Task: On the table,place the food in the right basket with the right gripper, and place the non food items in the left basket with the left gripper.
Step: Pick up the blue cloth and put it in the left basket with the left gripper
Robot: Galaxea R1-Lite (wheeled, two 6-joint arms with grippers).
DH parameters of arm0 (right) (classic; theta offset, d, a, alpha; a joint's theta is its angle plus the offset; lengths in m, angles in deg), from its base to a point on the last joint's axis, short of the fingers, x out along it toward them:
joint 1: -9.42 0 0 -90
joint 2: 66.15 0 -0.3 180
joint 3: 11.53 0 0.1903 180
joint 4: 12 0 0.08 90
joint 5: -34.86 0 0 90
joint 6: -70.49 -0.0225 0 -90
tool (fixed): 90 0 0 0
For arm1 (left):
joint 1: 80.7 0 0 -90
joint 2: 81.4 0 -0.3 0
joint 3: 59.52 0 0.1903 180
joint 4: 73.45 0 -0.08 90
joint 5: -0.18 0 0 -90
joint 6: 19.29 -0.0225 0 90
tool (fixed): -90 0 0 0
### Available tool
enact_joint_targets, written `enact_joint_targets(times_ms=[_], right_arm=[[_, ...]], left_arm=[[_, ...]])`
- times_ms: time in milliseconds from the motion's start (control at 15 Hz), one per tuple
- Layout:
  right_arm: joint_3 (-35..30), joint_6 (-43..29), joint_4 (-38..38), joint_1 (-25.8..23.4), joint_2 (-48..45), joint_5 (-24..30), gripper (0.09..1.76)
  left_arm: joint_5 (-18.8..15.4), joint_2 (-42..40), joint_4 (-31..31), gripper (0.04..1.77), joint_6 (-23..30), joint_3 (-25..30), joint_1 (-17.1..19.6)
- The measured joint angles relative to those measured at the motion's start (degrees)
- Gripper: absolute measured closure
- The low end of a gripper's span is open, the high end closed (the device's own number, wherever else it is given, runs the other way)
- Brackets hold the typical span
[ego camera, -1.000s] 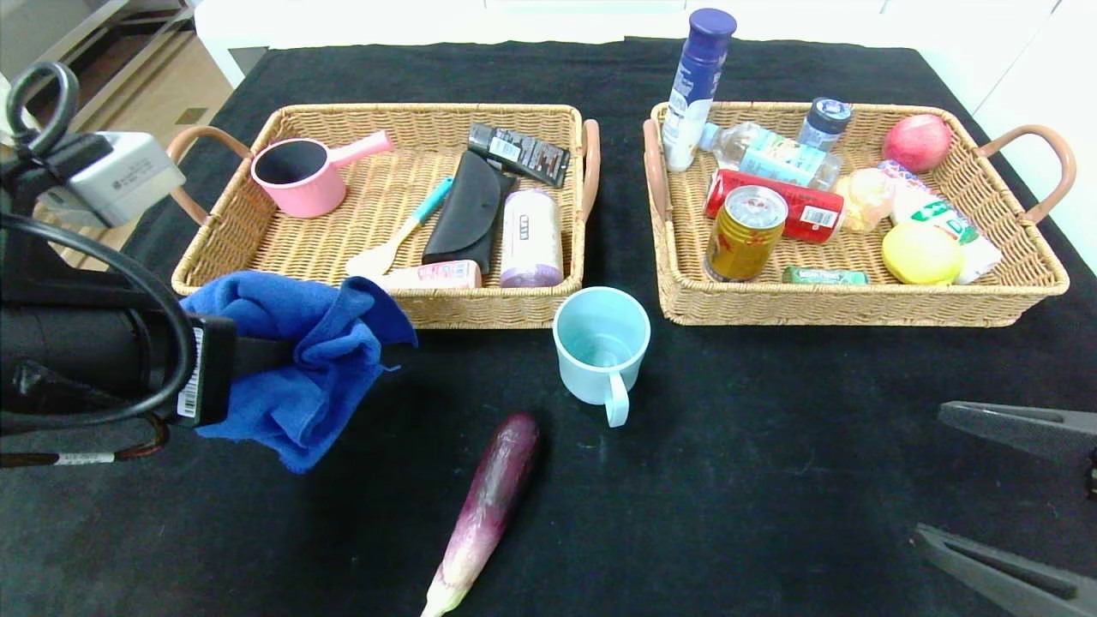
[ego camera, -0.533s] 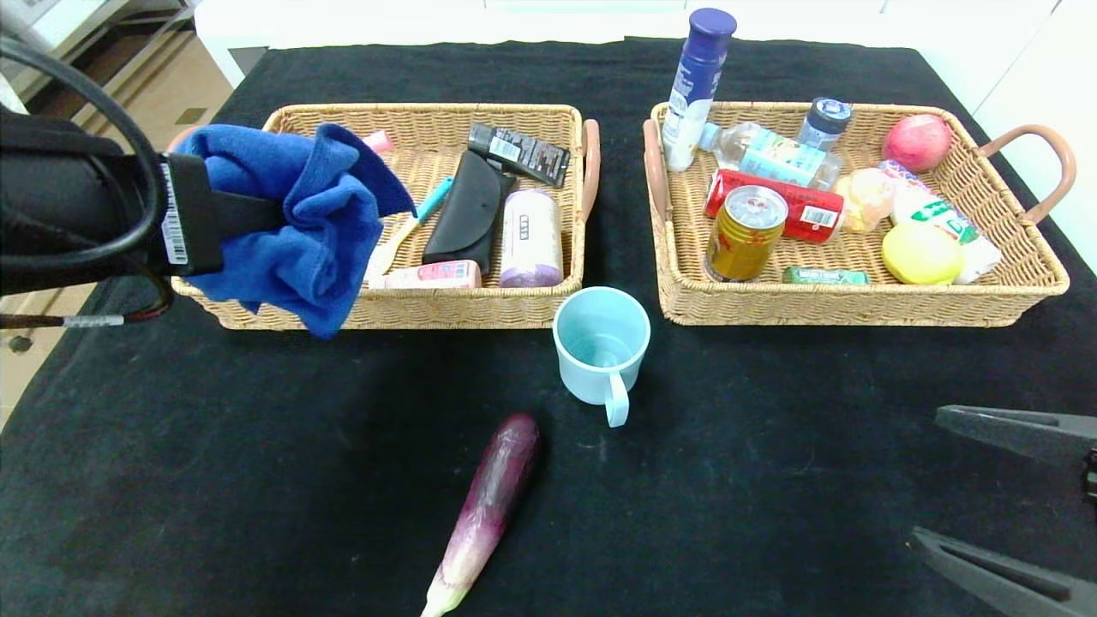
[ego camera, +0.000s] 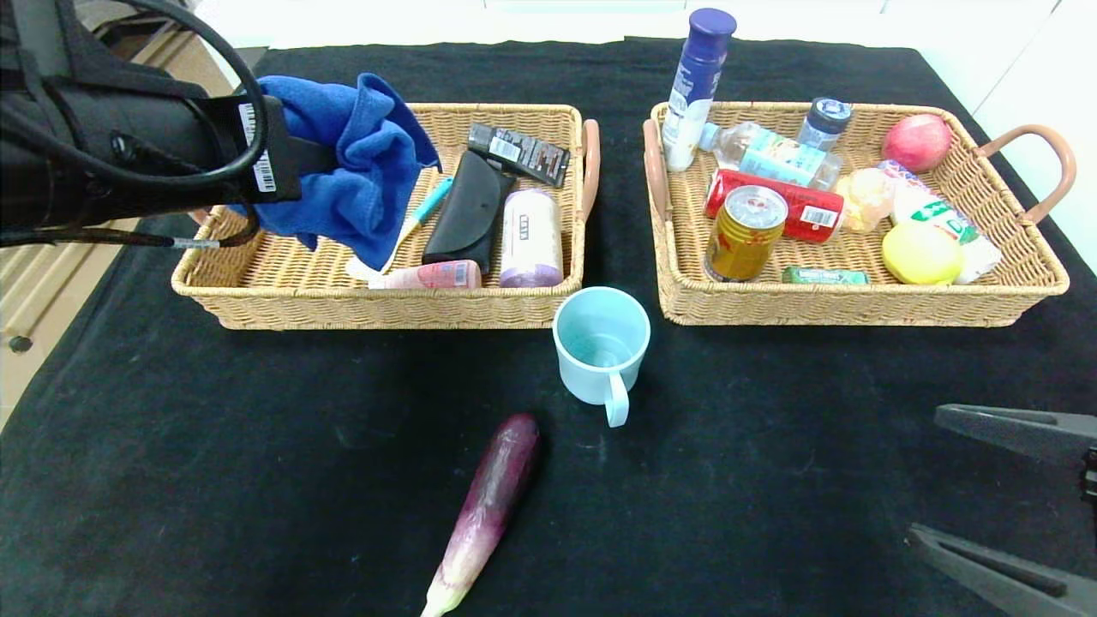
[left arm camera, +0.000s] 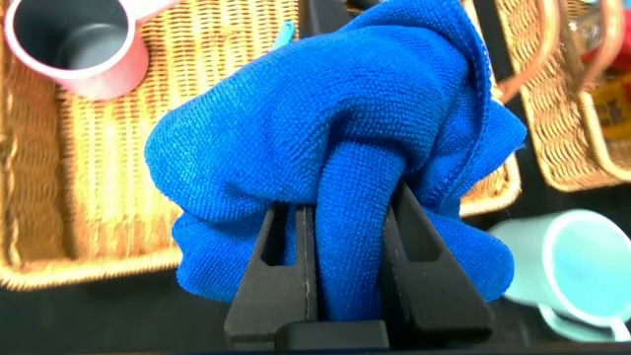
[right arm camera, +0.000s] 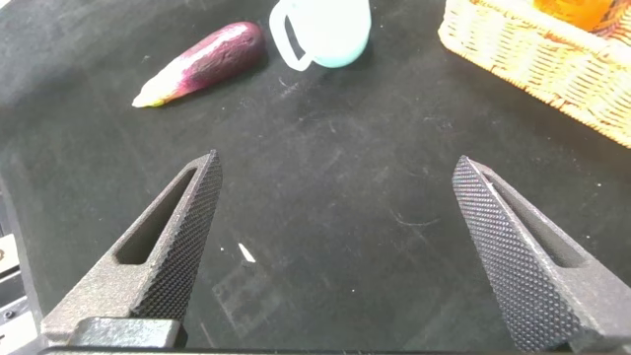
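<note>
The left gripper (left arm camera: 340, 232) has its fingers closed on the soft blue cloth (ego camera: 360, 167), which hangs bunched over the left basket (ego camera: 283, 300), so I judge the step is to drop it there; next the fingers must open. The right gripper (ego camera: 1016, 497) waits with fingers wide apart over the black counter (ego camera: 771, 446). The smooth purple eggplant (ego camera: 493, 501) and the pale plastic cup (ego camera: 600, 351) remain outside the woven wicker baskets.
</note>
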Motion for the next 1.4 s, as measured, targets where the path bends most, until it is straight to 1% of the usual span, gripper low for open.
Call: enact_joint_targets(times_ms=[133,467,533,733,1067,1200,1333,1400], right_arm=[[0.0,0.0,0.0,-0.2,0.0,0.0,0.14],[-0.1,0.0,0.0,-0.2,0.1,0.0,0.14],[-0.1,0.0,0.0,-0.2,0.1,0.0,0.14],[0.0,0.0,-0.1,-0.2,0.1,0.0,0.14],[0.1,0.1,-0.2,-0.7,0.0,0.0,0.14],[0.1,0.1,-0.2,-0.8,0.0,0.0,0.14],[0.0,0.1,-0.2,-0.8,0.0,0.0,0.14],[0.0,0.1,-0.2,-0.8,0.0,0.0,0.14]], left_arm=[[-1.0,2.5,0.1,1.40,0.0,-2.7,0.7],[-1.5,8.3,0.4,1.40,0.0,-7.9,2.3],[-1.6,9.6,1.2,1.40,0.1,-8.7,2.7],[-1.6,12.5,3.7,1.41,0.1,-10.0,3.1],[-1.6,14.7,3.9,1.41,0.1,-11.1,3.2],[-1.6,14.9,3.9,1.10,0.1,-11.2,3.2],[-1.6,15.0,3.9,0.87,0.1,-11.2,3.2],[-1.6,15.0,3.9,0.78,0.1,-11.2,3.2]])
